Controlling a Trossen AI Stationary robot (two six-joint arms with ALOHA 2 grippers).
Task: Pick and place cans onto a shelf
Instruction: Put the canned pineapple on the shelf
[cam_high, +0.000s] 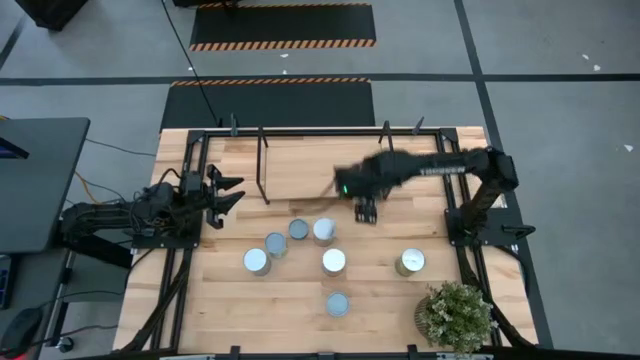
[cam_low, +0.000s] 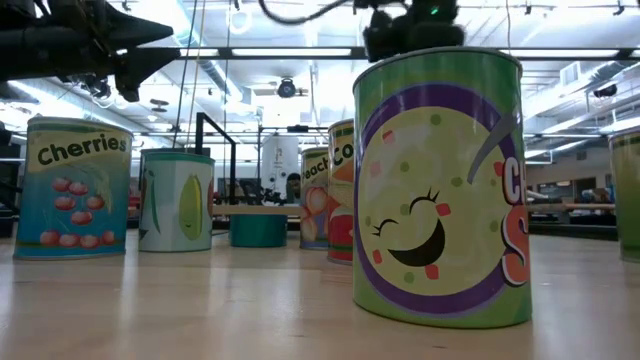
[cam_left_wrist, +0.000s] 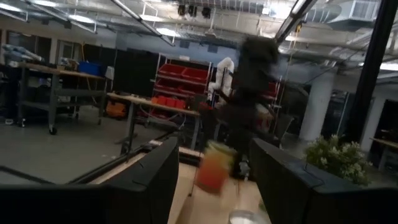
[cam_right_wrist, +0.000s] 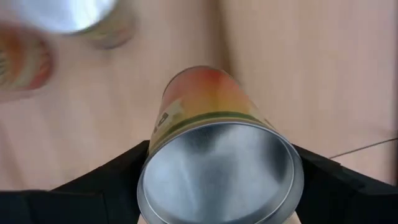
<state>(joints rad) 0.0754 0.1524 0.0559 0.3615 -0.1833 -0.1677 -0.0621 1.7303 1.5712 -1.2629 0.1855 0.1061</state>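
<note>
My right gripper (cam_high: 365, 208) is over the middle of the table, shut on a can with an orange and yellow label and a silver top (cam_right_wrist: 219, 168). This can also shows in the left wrist view (cam_left_wrist: 213, 168), under the blurred right arm. Several more cans stand upright on the table, among them one (cam_high: 323, 231) just in front of my right gripper and one (cam_high: 409, 262) near the right. The shelf (cam_high: 300, 165), framed by black rods, is along the far edge. My left gripper (cam_high: 232, 192) is open and empty at the table's left. My right gripper pinches the can between its two fingers, one on each side of the can's wall just below the top rim (cam_right_wrist: 149, 163). The fingers come from above, pointing down. The can hangs below them, top up, clear of the table.
A small potted plant (cam_high: 455, 315) stands at the near right corner. In the low view a green can (cam_low: 440, 185) stands close to the camera, with a Cherries can (cam_low: 75, 185) and a corn can (cam_low: 177, 200) to its left. Bare wood lies at the near left.
</note>
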